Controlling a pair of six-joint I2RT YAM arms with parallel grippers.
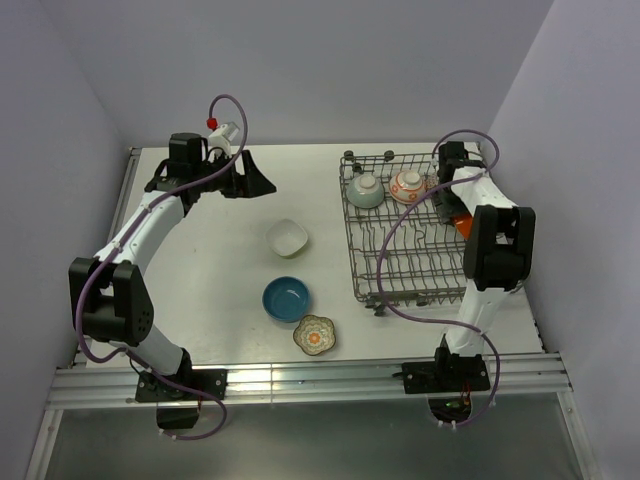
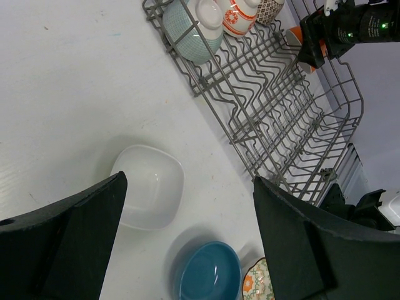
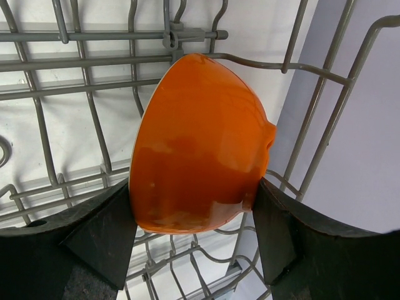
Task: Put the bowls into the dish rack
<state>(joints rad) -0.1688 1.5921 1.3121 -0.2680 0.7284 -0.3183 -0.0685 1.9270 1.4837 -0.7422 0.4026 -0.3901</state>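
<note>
White worktop (image 1: 200,290), pale lilac walls on three sides. Dish rack (image 1: 352,230) sits along the right edge, reaching toward the far right corner. Right claw (image 3: 194,228) is clamped on a bowl with a glossy orange underside (image 3: 200,144), both fingers pressed against its sides. The bowl is tipped on edge with its underside to the wrist camera, inside the rack against its right wall. Left claw (image 2: 187,206) has its jaws wide apart, holding nothing and touching nothing, up near the far edge left of middle. White squarish bowl (image 1: 287,238) lies mid-worktop below it, partly behind the left finger in the wrist view. Deep blue bowl (image 1: 286,299) is nearer the near edge, floral bowl (image 1: 315,335) just beside it, closest to the near edge. Pale teal bowl (image 1: 365,190), orange-white bowl (image 1: 407,185) and grey patterned bowl (image 2: 270,9) stand in the rack's far end.
</note>
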